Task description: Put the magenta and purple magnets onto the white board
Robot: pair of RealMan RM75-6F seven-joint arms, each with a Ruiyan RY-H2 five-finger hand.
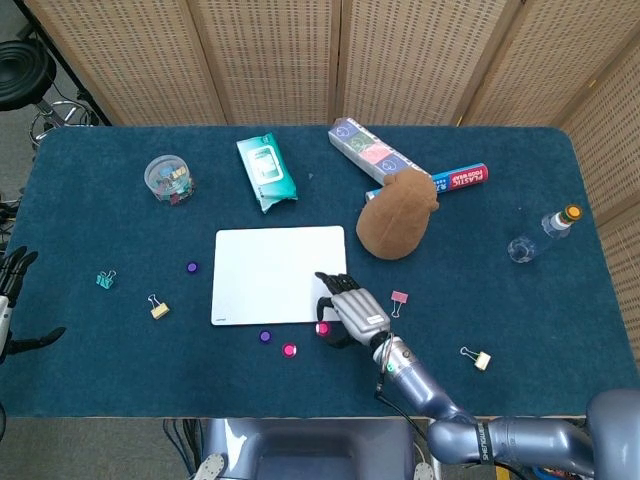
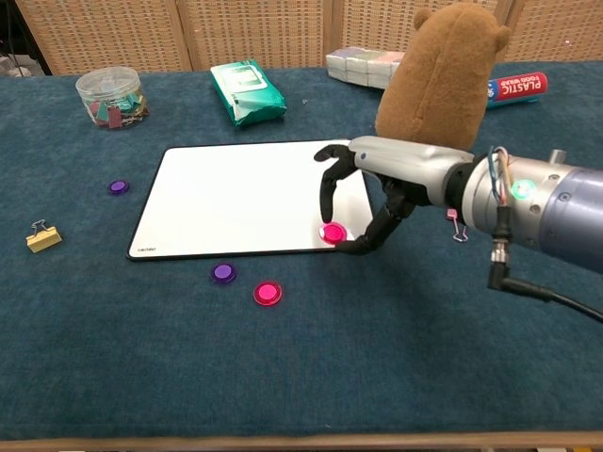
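My right hand (image 2: 396, 179) (image 1: 352, 310) pinches a magenta magnet (image 2: 332, 233) (image 1: 322, 328) between thumb and a finger. It holds the magnet at the near right corner of the white board (image 2: 236, 193) (image 1: 270, 265); I cannot tell whether it touches the board. A second magenta magnet (image 2: 268, 293) (image 1: 289, 351) and a purple magnet (image 2: 223, 273) (image 1: 266, 337) lie on the cloth just in front of the board. Another purple magnet (image 2: 118, 186) (image 1: 192, 268) lies left of the board. My left hand (image 1: 12, 295) hangs at the table's far left edge, fingers apart, holding nothing.
A brown plush toy (image 2: 443, 80) stands right behind my right hand, with a pink clip (image 2: 456, 226) beside it. A green wipes pack (image 2: 247, 91) and a clip jar (image 2: 111, 96) sit behind the board. A yellow clip (image 2: 42, 237) lies at the left.
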